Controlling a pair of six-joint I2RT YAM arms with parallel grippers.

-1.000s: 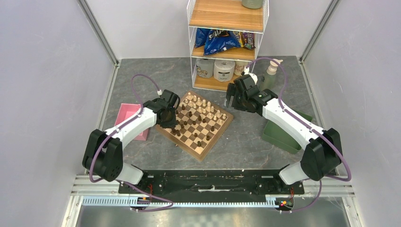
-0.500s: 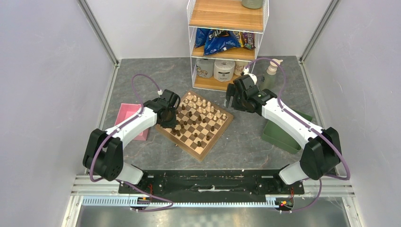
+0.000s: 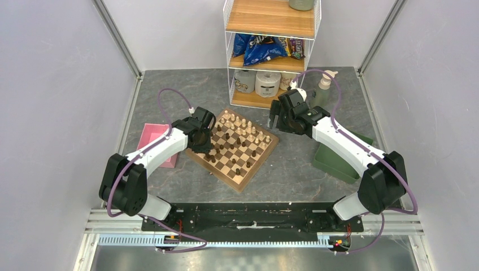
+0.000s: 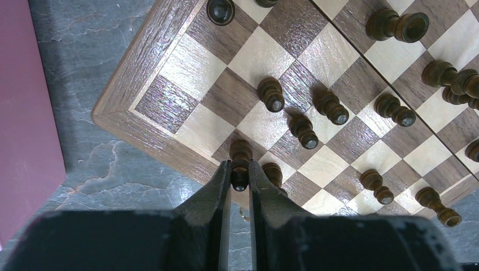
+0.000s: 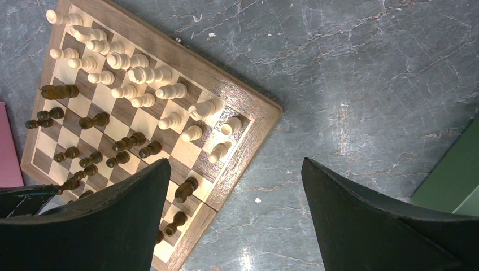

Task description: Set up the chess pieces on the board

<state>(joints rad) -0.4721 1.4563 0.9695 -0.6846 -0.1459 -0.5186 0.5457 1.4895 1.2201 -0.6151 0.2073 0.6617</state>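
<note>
Round the edges of our grey stone-patterned table (image 3: 294, 169)

We see an open pink tray (image 3: 148, 138) at the left and a dark green tray (image 3: 330, 162) at the right, well apart. At the far edge stands a white wire shelf unit (image 3: 271, 22) with wooden boards. It holds blue snack bags (image 3: 262, 49) on the middle level and paper rolls (image 3: 267, 83) on the lowest. A pump bottle (image 3: 322, 95) stands just beside it on the right.

Grey stone-look table (image 3: 294, 169) w/ board (image 3: 258, 165) centre, pink tray (image 3: 148, 140) left, green tray (image 3: 329, 161) right, wire shelf (image 3: 271, 56) at back.
</note>
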